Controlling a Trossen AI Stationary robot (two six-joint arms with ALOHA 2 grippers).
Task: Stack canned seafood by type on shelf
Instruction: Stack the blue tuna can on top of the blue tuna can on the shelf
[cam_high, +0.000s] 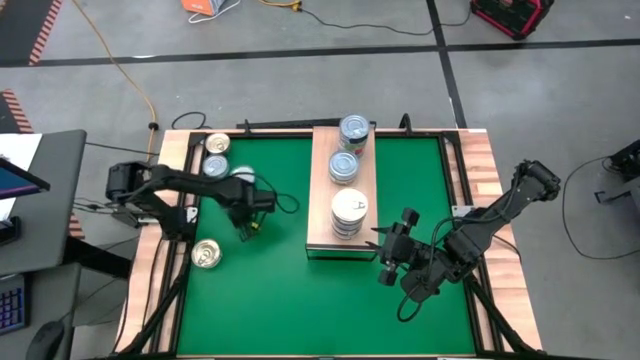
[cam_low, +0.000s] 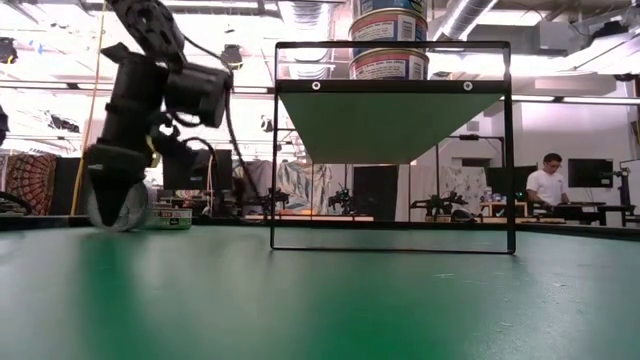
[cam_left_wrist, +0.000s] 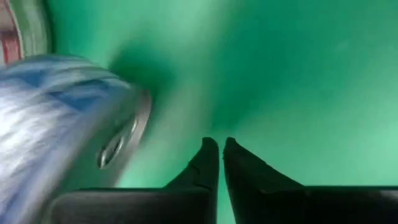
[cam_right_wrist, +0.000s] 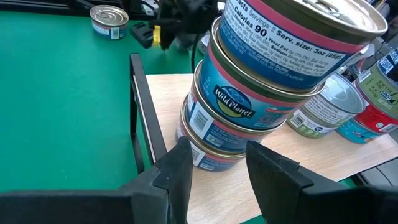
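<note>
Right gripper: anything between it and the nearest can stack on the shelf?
Nothing. In the right wrist view, the right gripper, jaws open, faces the four-can stack across bare shelf wood.

Green mat (cam_high: 260, 290) lying across the table, wooden border (cam_high: 487, 170) showing along its edges. Yellow cable (cam_high: 120, 65) trailing over the grey floor. Red case (cam_high: 512, 14) sitting at the floor's far edge. Keyboard (cam_high: 12, 300) resting on a grey desk beside the table. Person (cam_low: 547, 186) standing in the room behind, at a bench.
</note>
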